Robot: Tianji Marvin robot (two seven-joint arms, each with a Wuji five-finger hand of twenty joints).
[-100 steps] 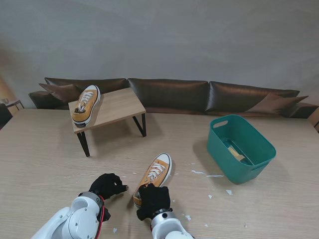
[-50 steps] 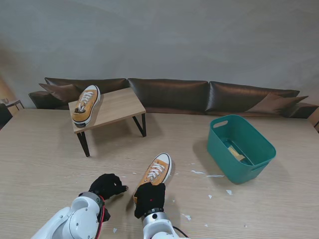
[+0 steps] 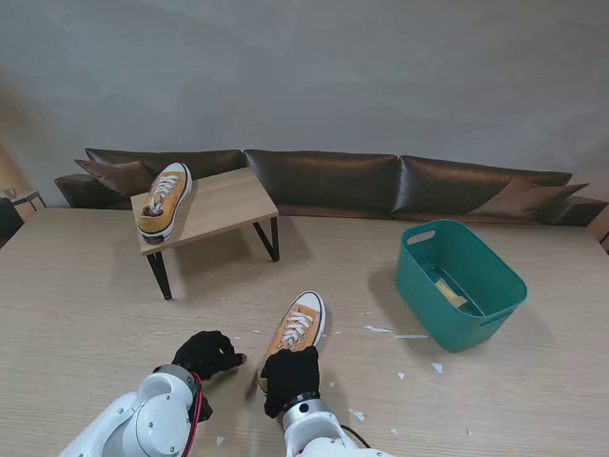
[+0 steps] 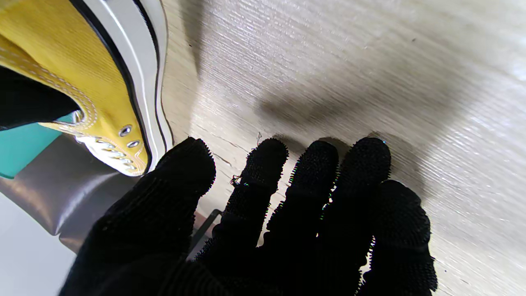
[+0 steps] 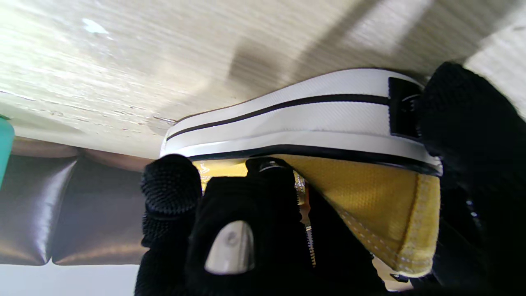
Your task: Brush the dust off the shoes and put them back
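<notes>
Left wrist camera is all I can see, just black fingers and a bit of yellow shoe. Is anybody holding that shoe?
Observer: Yes. The right hand is closed on the heel of the near shoe, with the thumb on the heel patch and the other fingers at the shoe's opening.
Operator: Is there another shoe?
Observer: Yes, a second shoe sits on the small wooden table, farther from me and to the left.
Operator: What's the green thing in my corner?
Observer: A green basket on the right of the big table, with something pale lying inside.
Operator: Is my hand holding anything?
Observer: No. The left hand rests open beside the near shoe.
</notes>
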